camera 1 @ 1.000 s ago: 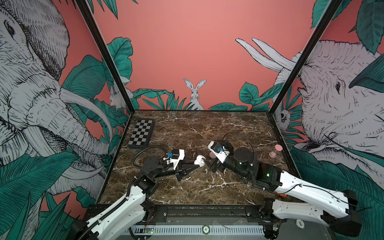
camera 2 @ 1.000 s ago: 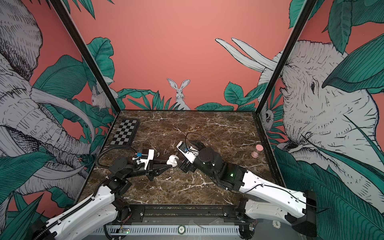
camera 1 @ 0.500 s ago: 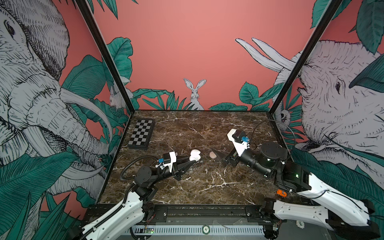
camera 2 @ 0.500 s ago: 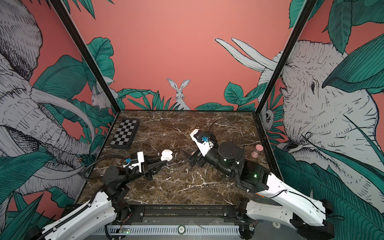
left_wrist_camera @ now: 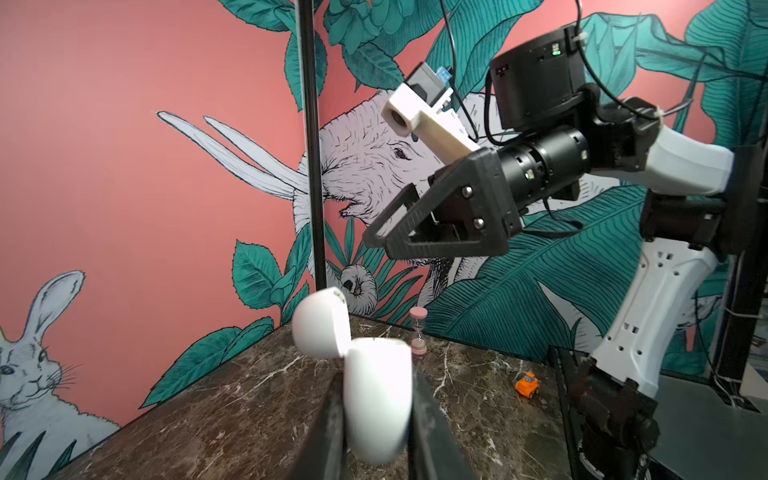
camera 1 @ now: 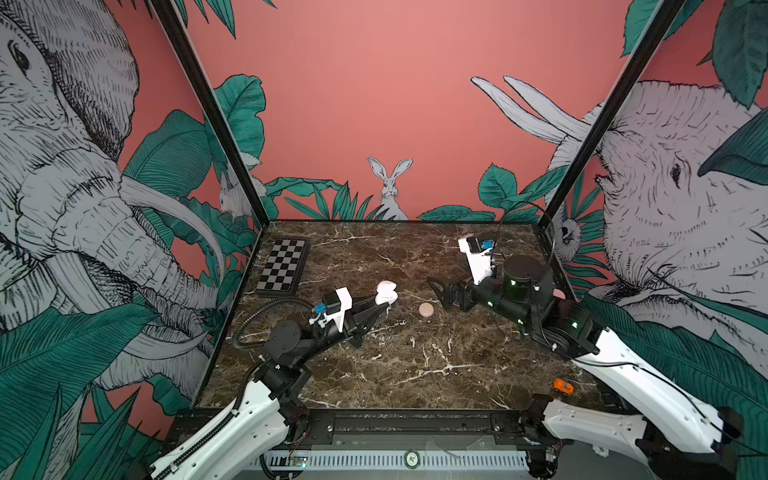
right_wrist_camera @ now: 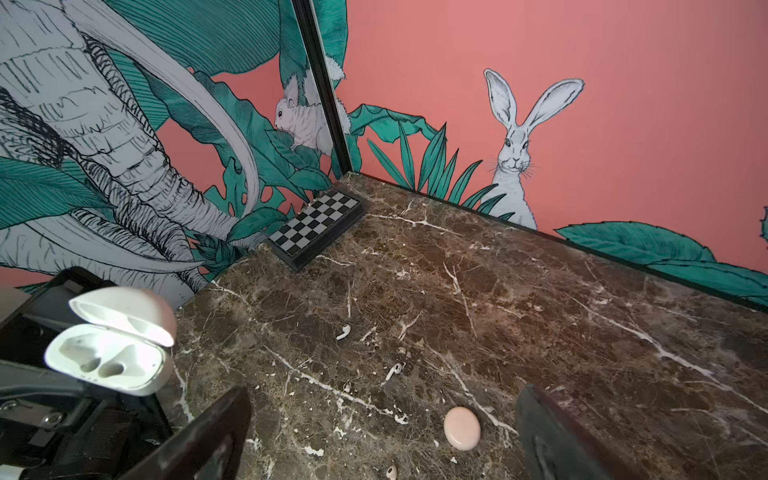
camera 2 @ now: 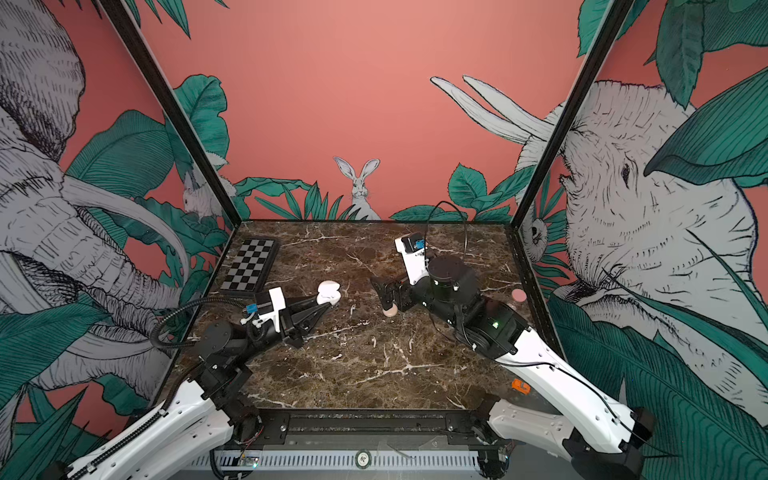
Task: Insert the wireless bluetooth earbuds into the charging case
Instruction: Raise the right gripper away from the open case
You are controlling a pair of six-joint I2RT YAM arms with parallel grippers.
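My left gripper (left_wrist_camera: 376, 386) is shut on the white charging case (left_wrist_camera: 376, 399) and holds it above the table with its lid (left_wrist_camera: 320, 328) swung open. In the right wrist view both wells of the case (right_wrist_camera: 108, 357) show empty. Three small white earbuds lie loose on the marble: one earbud (right_wrist_camera: 343, 332), a second earbud (right_wrist_camera: 393, 371) and a third earbud (right_wrist_camera: 390, 471). In a top view two earbuds (camera 2: 374, 341) (camera 2: 410, 343) lie in front of the grippers. My right gripper (right_wrist_camera: 382, 390) (camera 1: 439, 294) hangs open above the table, right of the case (camera 1: 386, 293), holding nothing.
A pink round puck (camera 1: 426, 309) (right_wrist_camera: 461, 428) lies under the right gripper's fingers. A checkerboard (camera 1: 284, 270) sits at the back left. A pink hourglass (left_wrist_camera: 417, 332) stands by the right wall. An orange toy car (camera 1: 563, 387) sits at the front right.
The right gripper has drawn back to the right, away from the case, uncovering the pink puck. The left gripper has lifted the open case a little up and back.
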